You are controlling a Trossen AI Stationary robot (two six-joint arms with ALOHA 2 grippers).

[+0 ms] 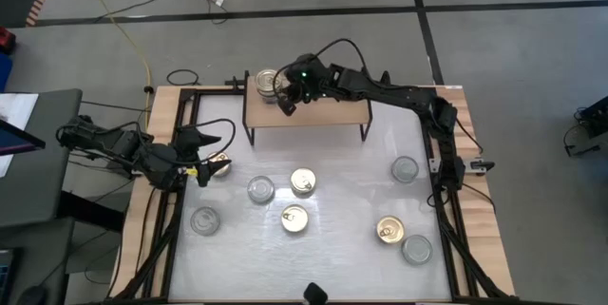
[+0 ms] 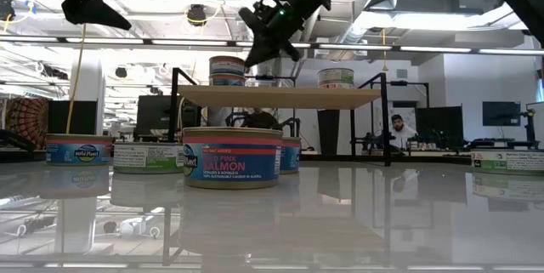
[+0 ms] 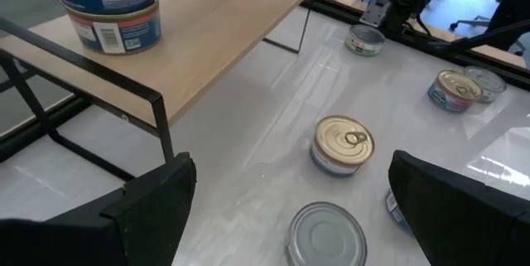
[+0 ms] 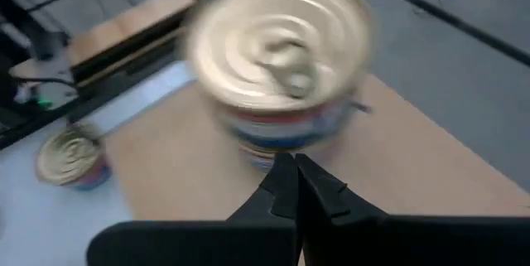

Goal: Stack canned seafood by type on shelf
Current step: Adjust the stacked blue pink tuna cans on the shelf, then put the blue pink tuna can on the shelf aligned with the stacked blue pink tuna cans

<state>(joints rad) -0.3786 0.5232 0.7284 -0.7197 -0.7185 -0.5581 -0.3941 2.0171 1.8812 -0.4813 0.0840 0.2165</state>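
- Left hand (image 1: 204, 174): fingers spread wide, empty, over the table's (image 1: 351, 181) left edge beside a gold-lidded can (image 1: 219, 165).
- Shelf (image 1: 328, 111): a two-can stack (image 1: 265, 82) at its left end; low and left wrist views show another can (image 2: 336, 77) farther right.
- Right hand (image 1: 286, 105): fingers together, empty, beside the stack.
- Remaining: about eight cans on the table.

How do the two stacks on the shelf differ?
The left stack is two cans high; the green-label can stands alone. The left stack has red-and-blue labels; the single can has a green and white one. The shut right tool hovers by the left stack; nothing is near the green-label can. Both are upright on the shelf.
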